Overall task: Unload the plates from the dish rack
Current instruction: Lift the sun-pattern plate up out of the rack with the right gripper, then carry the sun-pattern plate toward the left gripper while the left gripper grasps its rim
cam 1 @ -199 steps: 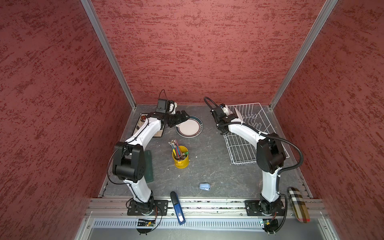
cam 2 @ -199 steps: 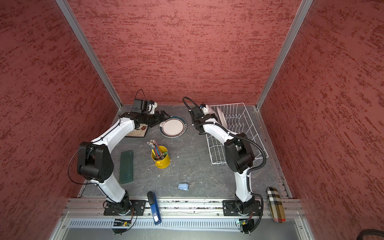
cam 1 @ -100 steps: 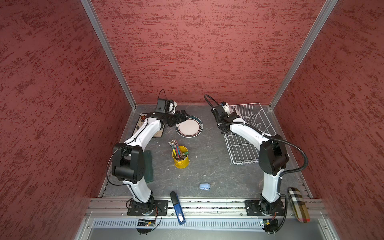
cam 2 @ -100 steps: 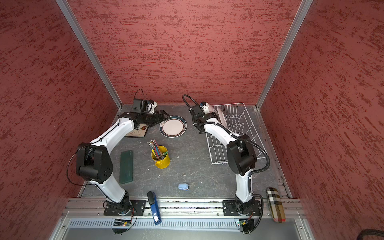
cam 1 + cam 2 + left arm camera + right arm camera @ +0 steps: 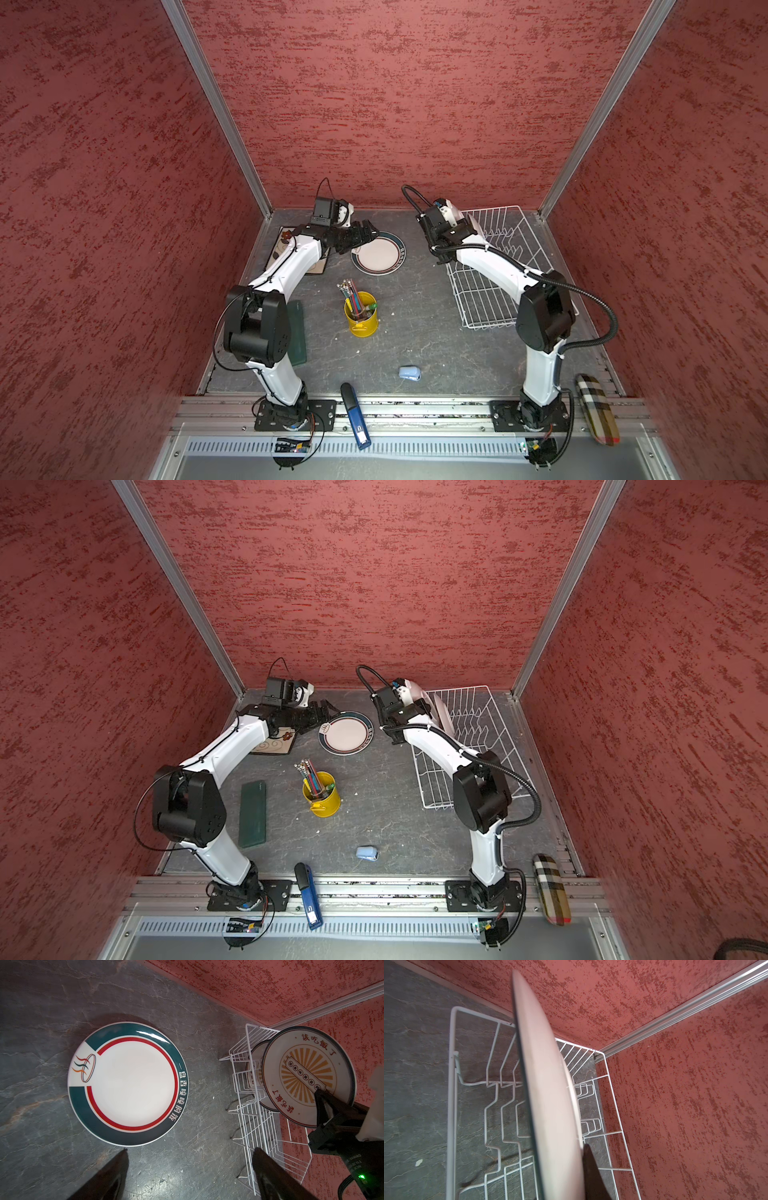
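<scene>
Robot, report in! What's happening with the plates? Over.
Left end effector open by green-rimmed plate. Right end effector shut on sunburst plate, on edge at dish rack. Second plate in rack. Nothing blocking.

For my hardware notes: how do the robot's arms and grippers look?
Left arm and right arm: white links, black rounded joints. A black ribbed hose loops off the right one. Left gripper and right gripper: black, with tapered fingers.

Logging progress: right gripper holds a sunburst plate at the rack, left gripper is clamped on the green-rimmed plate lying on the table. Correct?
One error: the left gripper is open, not clamped; the left wrist view shows its fingers spread, short of the green-rimmed plate lying on the table. The right gripper does hold a sunburst plate at the dish rack.
</scene>
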Available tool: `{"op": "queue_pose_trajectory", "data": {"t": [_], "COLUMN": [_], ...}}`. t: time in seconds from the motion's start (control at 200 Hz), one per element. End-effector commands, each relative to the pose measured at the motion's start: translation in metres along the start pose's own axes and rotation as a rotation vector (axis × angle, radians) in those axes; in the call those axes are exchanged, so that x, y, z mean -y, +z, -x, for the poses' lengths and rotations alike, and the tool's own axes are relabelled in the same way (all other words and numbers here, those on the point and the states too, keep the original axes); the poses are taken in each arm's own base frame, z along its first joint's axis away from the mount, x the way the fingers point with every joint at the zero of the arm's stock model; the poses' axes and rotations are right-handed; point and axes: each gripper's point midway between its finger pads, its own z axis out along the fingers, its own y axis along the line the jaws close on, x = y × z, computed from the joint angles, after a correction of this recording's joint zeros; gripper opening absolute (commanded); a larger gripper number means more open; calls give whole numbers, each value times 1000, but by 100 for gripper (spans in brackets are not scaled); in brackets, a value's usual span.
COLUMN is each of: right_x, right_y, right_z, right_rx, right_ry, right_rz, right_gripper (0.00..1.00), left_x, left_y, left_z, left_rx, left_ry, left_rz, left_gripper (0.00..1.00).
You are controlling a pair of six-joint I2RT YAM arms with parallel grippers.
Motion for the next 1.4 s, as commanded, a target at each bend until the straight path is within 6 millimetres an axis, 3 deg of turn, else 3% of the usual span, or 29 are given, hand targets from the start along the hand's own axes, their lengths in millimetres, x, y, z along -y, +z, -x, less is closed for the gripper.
{"op": "queue_pose_trajectory", "data": {"t": [0.0, 0.406, 0.777, 0.802, 1.062, 1.398], "right_x": [38, 76, 76, 83, 47, 23], "right_y": [-26, -84, -147, -155, -184, -183], "right_z": [28, 61, 78, 79, 78, 74], "right_rx": [73, 218, 451, 478, 499, 399], "right_ry": [85, 239, 654, 687, 777, 905], "right_rz": [-59, -4, 526, 564, 902, 1150], "right_gripper": [0, 0, 0, 0, 0, 0], "left_x": [11, 20, 35, 36, 49, 63], "left_y": [-11, -22, -26, -26, -30, -29], "left_z": [2, 6, 8, 8, 13, 8], "left_rx": [19, 39, 31, 31, 51, 43], "left_ry": [24, 38, -8, -14, -16, -16], "left_rz": [-19, -33, -152, -166, -227, -350], "left_gripper": [93, 93, 93, 93, 93, 93]}}
